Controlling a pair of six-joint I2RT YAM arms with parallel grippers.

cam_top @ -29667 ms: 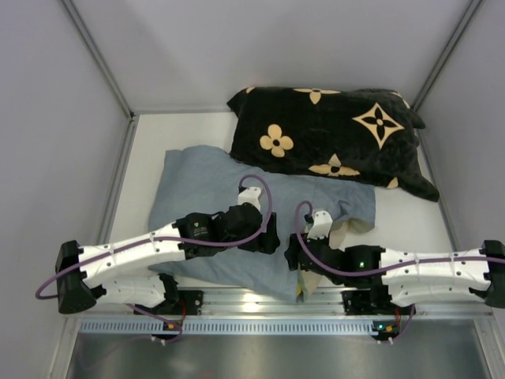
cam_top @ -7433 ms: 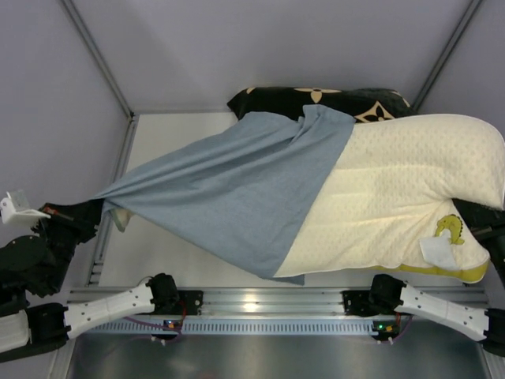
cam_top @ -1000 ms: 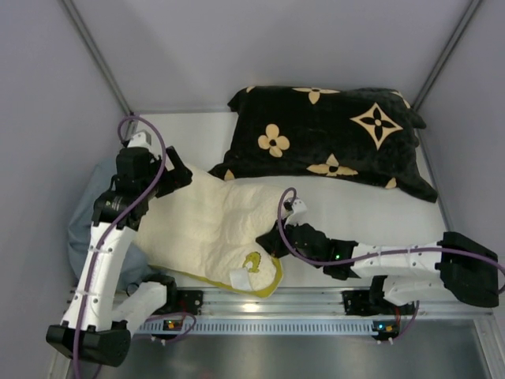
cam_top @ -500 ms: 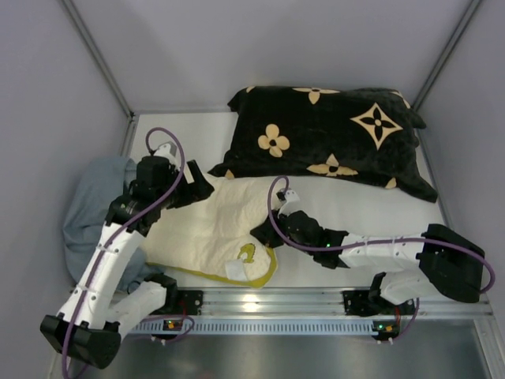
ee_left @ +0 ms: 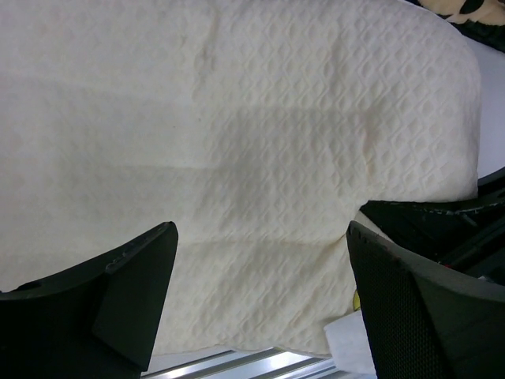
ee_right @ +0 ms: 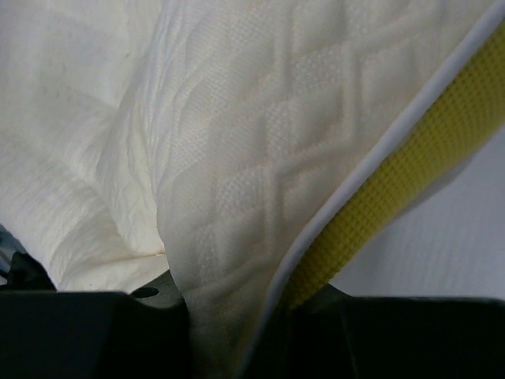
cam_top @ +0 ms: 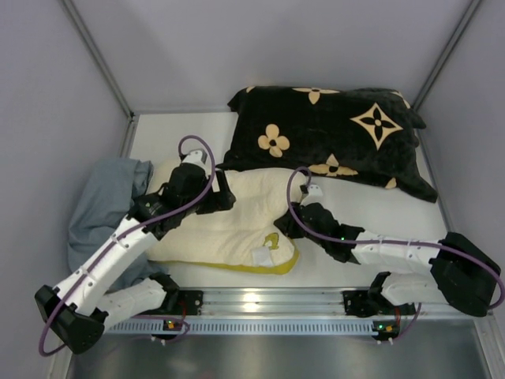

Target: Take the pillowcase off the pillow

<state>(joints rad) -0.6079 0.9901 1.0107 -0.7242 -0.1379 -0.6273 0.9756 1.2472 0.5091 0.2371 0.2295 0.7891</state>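
The cream knit pillow (cam_top: 237, 221) lies bare on the table in front of the black cushion, its yellow-green piping and white tag (cam_top: 261, 257) at the near edge. The grey-blue pillowcase (cam_top: 102, 213) lies crumpled at the table's left side, off the pillow. My left gripper (cam_top: 223, 196) hovers open over the pillow's top; in the left wrist view the pillow (ee_left: 260, 150) fills the frame between the spread fingers (ee_left: 134, 292). My right gripper (cam_top: 286, 225) is shut on the pillow's right edge; the right wrist view shows the fabric and piping (ee_right: 371, 197) pinched between the jaws.
The black cushion with tan flower motifs (cam_top: 331, 138) lies along the back of the table, touching the pillow's far edge. Grey walls close in left, right and behind. A metal rail (cam_top: 260, 304) runs along the near edge.
The pillow has slid right and back towards the black cushion with my right gripper holding it. My left gripper has moved right over the pillow, leaving the pillowcase bunched at the left.
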